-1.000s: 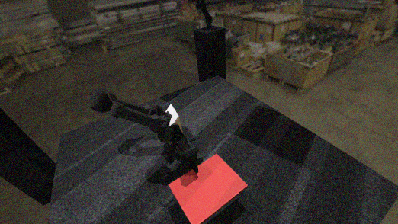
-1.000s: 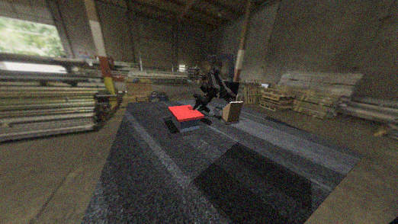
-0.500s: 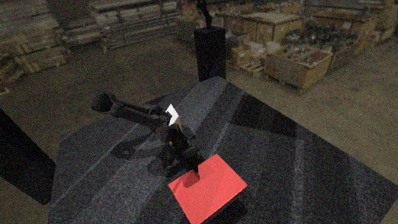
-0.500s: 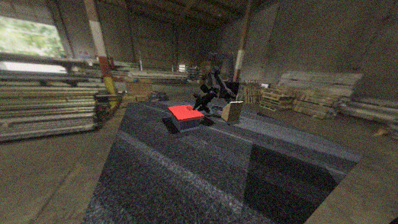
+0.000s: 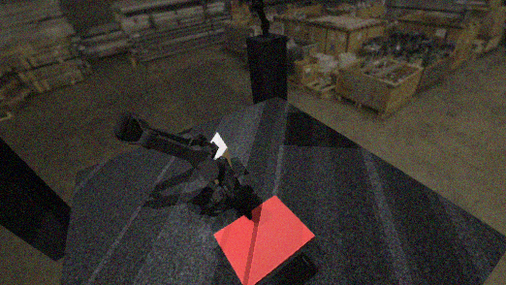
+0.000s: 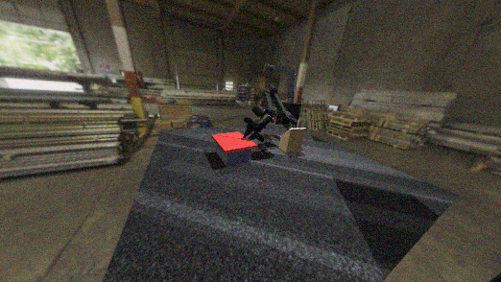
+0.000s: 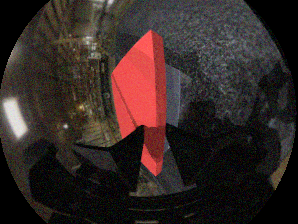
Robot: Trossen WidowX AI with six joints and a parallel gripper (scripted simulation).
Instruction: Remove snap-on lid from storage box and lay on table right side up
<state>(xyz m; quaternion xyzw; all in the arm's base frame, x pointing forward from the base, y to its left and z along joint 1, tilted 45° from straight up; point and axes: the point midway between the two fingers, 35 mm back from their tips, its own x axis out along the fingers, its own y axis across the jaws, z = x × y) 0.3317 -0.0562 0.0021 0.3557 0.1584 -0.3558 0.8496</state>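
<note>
The red lid [image 5: 271,237] [image 6: 232,140] [image 7: 139,86] lies on top of the dark storage box [image 5: 291,271] [image 6: 238,156] [image 7: 176,99] near the front of the table [image 5: 388,208] [image 6: 250,216]. My gripper [image 5: 252,213] [image 6: 252,134] [image 7: 153,127] reaches down from the left in the top view and is shut on the far edge of the lid. In the wrist view the lid's rim runs down between the two dark fingers. Most of the box is hidden under the lid.
A tan block [image 6: 292,140] with a white face [image 5: 218,144] stands on the table just behind the arm. A tall black pillar [image 5: 267,68] stands at the table's far end. Pallets and crates fill the warehouse floor around the table.
</note>
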